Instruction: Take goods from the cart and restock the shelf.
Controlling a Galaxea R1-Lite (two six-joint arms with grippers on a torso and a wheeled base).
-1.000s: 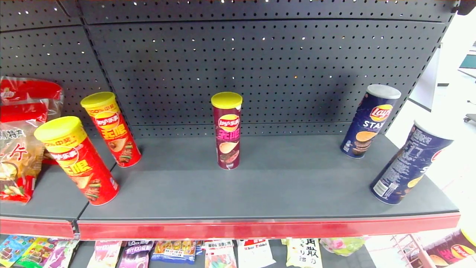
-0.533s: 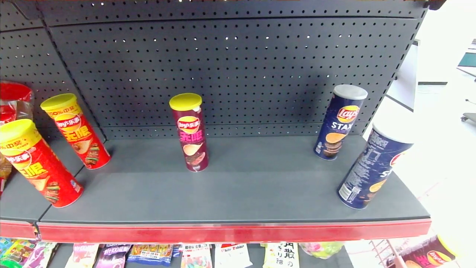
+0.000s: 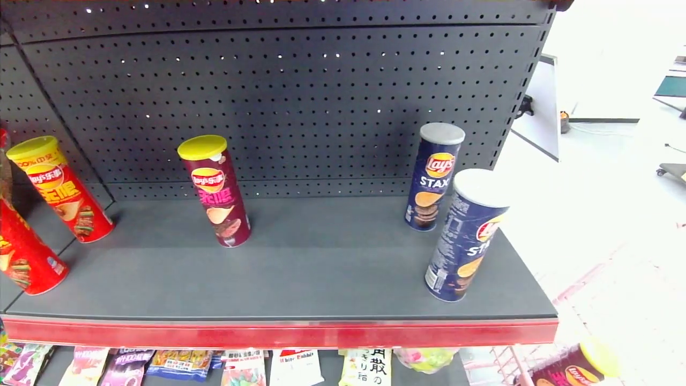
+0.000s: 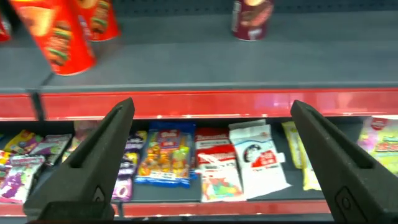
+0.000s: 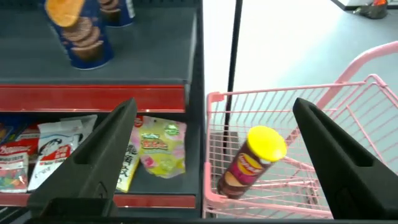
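A maroon, yellow-lidded chip can stands inside the pink wire cart, just right of the shelf's end. My right gripper hangs open in front of the cart and the shelf's right end, holding nothing. The same can and the cart appear at the lower right of the head view. The grey shelf carries a maroon can, two blue cans and two red cans. My left gripper is open and empty, facing the shelf's red front edge.
A lower shelf holds several snack packets. A perforated dark back panel closes the shelf behind. Open grey board lies between the maroon can and the blue cans. Bright floor spreads right of the shelf end.
The head view has swung to the right, so the whole shelf appears shifted left and the cart's corner is still in view. The cans keep their places on the shelf.
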